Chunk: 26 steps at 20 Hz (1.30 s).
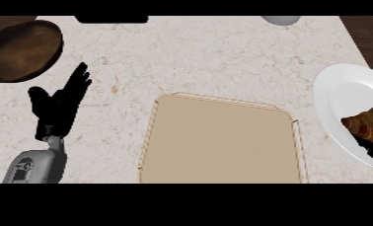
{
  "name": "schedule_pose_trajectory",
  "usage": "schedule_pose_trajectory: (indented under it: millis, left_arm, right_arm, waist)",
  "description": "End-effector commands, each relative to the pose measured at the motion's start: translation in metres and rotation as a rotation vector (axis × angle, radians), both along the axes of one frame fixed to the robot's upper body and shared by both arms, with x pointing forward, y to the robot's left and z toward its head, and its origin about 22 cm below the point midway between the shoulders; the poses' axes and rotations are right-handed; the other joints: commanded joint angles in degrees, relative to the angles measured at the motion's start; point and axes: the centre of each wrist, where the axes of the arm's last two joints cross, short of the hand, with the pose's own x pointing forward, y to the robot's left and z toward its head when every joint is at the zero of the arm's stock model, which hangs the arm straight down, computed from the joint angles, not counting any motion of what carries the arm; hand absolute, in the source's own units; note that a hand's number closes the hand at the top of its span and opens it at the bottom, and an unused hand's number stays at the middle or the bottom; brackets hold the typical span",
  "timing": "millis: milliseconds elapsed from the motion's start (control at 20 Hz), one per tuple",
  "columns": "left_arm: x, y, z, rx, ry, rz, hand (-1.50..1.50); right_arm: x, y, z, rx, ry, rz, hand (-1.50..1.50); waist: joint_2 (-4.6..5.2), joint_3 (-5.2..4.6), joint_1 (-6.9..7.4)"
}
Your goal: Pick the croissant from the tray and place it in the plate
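Observation:
The brown croissant point(360, 123) lies on the white plate point(336, 96) at the right edge of the head view, partly cut off by the frame. A small dark part of my right hand point(366, 147) shows just below the croissant, touching or nearly touching it; the rest is out of view. The beige tray point(218, 141) sits in the middle of the counter with nothing on it. My left hand point(56, 102) rests open at the left, fingers up, well apart from the tray.
A round dark wooden board point(27, 50) lies at the back left. A black object point(111, 18) and a pale grey round object point(280, 19) sit at the counter's far edge. Marble counter surface lies between the tray and these.

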Motion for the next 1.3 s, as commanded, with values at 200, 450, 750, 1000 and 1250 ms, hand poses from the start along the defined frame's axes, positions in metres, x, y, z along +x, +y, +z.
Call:
schedule_pose_trajectory:
  millis: [200,450,750,1000,1250]
  left_arm:
    - [-0.015,-0.001,0.009,0.005,-0.007,-0.025,0.00]
    - [-0.006,0.006,0.004,-0.002,-0.007,-0.017,0.00]
    - [-0.001,0.012,0.000,0.002,-0.004,-0.018,0.00]
    - [-0.009,-0.005,-0.013,-0.004,-0.007,-0.005,0.00]
    - [-0.002,0.004,0.003,-0.018,0.005,0.007,0.00]
  right_arm:
    - [0.027,-0.073,-0.015,-0.061,0.073,-0.075,1.50]
    - [0.030,-0.089,-0.051,-0.080,0.247,0.000,1.50]
    - [0.041,-0.124,-0.040,0.038,0.345,0.103,-1.50]
    - [0.050,-0.119,-0.045,0.071,0.098,0.167,-1.50]
    - [0.052,-0.124,-0.029,0.285,-0.104,0.382,-1.50]
  waist:
    - [0.08,0.06,1.12]
    - [0.23,0.09,1.14]
    - [0.40,0.13,1.49]
    - [0.07,0.09,0.84]
    - [-0.33,0.06,0.00]
